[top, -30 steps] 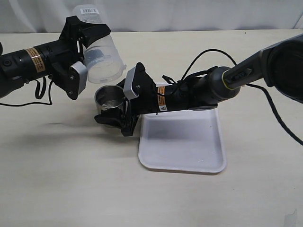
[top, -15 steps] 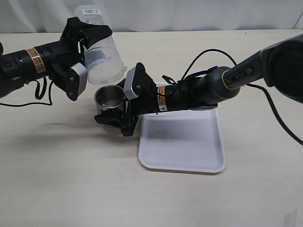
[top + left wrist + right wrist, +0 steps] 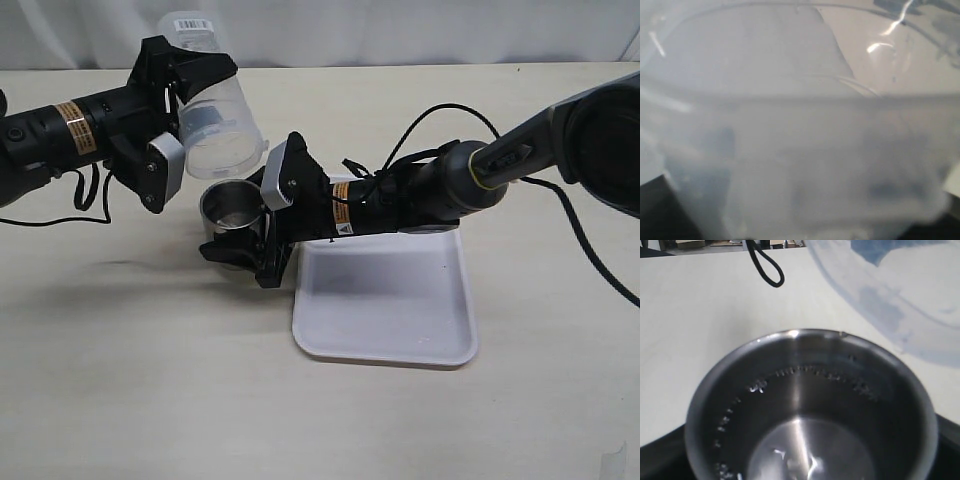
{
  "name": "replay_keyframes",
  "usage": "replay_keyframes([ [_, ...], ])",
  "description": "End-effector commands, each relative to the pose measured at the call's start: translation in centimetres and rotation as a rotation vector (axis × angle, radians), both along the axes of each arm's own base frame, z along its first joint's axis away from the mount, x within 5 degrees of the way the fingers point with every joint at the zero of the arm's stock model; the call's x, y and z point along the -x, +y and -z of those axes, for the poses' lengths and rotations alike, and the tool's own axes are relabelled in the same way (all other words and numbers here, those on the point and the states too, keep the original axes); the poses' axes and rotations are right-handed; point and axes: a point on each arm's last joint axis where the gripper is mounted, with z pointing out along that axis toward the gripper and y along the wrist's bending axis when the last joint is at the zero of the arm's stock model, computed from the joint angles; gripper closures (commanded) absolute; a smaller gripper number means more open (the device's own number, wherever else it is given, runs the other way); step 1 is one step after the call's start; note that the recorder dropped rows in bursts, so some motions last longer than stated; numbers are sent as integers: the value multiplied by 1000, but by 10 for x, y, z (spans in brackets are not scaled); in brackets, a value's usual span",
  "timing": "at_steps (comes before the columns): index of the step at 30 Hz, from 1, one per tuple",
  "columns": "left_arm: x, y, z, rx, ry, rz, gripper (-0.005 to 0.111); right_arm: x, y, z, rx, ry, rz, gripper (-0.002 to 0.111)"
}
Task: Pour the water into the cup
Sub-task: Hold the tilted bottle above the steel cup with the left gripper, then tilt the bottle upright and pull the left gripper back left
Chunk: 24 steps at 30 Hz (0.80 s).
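Brushed steel marks the cup [image 3: 232, 208], which sits upright at the left edge of the white tray [image 3: 385, 300], off the tray itself. The right gripper [image 3: 250, 218] is clamped on it from the tray side, one finger on each side of its body. I cannot tell whether the cup's base rests on the bench [image 3: 150, 380] or hangs just above it.

The left gripper [image 3: 185, 115] pinches a clear plastic container [image 3: 215, 125] and holds it tilted. Its open mouth points down toward the cup, just above and behind the cup's rim. The two rims are close but do not appear to touch.

In the right wrist view, beads of water cling in a ring to the cup's inner wall [image 3: 757, 386]. A small glinting patch of water [image 3: 800, 462] lies on the bottom. The left wrist view shows only the container's blurred wall, so how much liquid remains inside is not readable.

No stream is visible between container and cup. I judge the pour to be in hand or nearly spent, since some water is already in the cup but it is far from full. What probably remains is draining any last water, tipping the container back upright and letting go of both vessels.
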Motion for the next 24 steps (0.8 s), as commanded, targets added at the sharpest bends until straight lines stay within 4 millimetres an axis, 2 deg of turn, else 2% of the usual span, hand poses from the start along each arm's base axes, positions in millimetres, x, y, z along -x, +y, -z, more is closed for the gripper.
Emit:
replay_keyframes([
  [1, -1, -1, -8, 59, 12, 0, 107, -1, 2, -7, -45, -2, 1, 104],
  [24, -2, 0, -9, 92, 37, -23, 107, -2, 2, -7, -41, -5, 7, 104],
])
